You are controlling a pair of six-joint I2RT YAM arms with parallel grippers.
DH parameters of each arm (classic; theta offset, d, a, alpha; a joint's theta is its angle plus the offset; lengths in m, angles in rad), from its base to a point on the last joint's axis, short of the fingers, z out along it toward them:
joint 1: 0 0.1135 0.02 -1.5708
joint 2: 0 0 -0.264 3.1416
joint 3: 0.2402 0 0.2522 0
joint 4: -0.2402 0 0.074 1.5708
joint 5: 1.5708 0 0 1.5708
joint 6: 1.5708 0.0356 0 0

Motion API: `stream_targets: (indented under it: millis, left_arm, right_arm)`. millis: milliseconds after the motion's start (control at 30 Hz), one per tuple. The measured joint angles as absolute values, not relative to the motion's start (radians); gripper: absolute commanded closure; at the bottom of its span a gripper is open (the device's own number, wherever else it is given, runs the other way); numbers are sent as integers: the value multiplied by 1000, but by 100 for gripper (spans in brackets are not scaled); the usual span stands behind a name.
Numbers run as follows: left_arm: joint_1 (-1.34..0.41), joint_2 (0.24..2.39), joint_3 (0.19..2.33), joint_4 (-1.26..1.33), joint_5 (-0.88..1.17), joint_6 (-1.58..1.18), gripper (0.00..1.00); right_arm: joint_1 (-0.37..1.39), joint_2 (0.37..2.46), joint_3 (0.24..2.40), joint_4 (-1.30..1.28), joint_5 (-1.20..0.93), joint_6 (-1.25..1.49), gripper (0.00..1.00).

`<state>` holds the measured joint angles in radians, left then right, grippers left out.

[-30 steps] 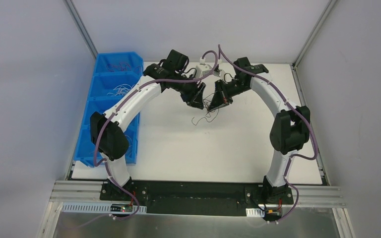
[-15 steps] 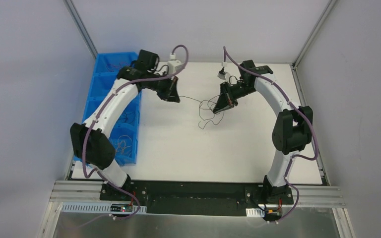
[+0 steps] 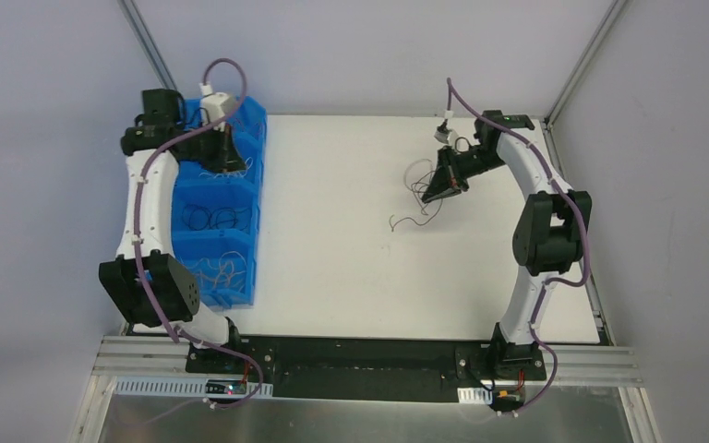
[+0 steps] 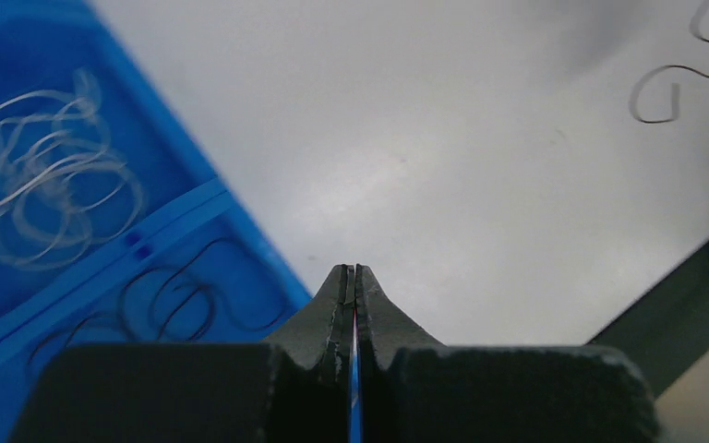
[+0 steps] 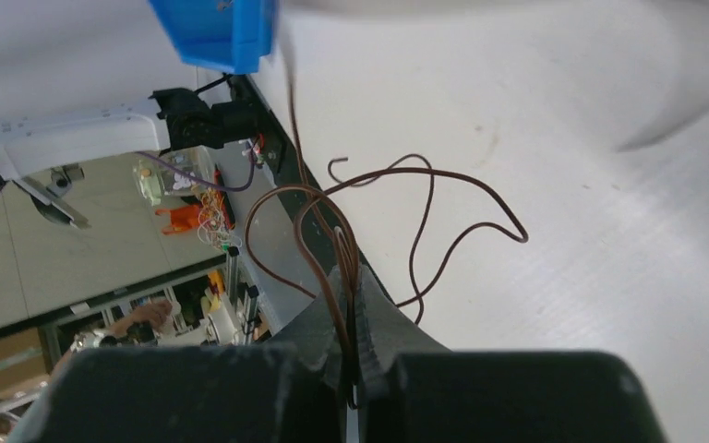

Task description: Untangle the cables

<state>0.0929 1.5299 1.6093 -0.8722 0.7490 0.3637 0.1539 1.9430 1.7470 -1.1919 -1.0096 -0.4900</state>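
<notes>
The right hand (image 5: 351, 269) pinches the cables (image 5: 340, 254) above the bench, right of its middle. The left hand (image 4: 353, 272), shut on nothing, hangs well apart over the blue bin (image 3: 260, 148) at the far-left edge.

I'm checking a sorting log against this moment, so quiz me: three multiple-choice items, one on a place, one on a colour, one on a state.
1. Where is the left tool?
A. over the blue bin
B. at the table's middle
C. beside the right tool

2. What colour do the cables look in the right wrist view?
A. green
B. brown
C. blue

3. How is the right tool?
A. wide open
B. shut on nothing
C. shut on the cables

Answers:
1. A: it hangs above the bin's second compartment from the far end.
2. B: brown loops rise from between the fingers.
3. C: the strands run pinched between closed fingers.
</notes>
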Motion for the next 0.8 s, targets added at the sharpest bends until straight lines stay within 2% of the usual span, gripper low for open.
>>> stream_targets:
  millis: [100,167,200,233,267,400,467,567,800]
  left_arm:
    - [218,1529,1627,-873,715,376,100]
    - [215,1523,1628,-876,717,383,100]
    - [188,1520,1628,-881,728,384,81]
    - [156,1519,1628,-883,736,385,58]
    - [117,1519,1630,-884,752,386,44]
    - [-67,1534,1662,-888,815,331,33]
    - [-166,1552,1683,-843,845,268,23]
    - [-290,1579,1683,-745,858,159,20]
    - [-458,1705,1682,-576,853,-71,29]
  right_arm:
    - [83,1986,1768,-1232,-978,-516,100]
    - [69,1995,1769,-1239,-973,-516,100]
    - [74,1995,1771,-1238,-973,-512,100]
    - [87,1995,1779,-1238,-974,-505,100]
    - [102,1995,1790,-1234,-978,-493,100]
    - [191,1995,1842,-1166,-994,-400,100]
    - [229,1990,1848,-1102,-994,-339,100]
    - [282,1971,1824,-964,-975,-231,100]
    - [347,1910,1760,-705,-921,-8,100]
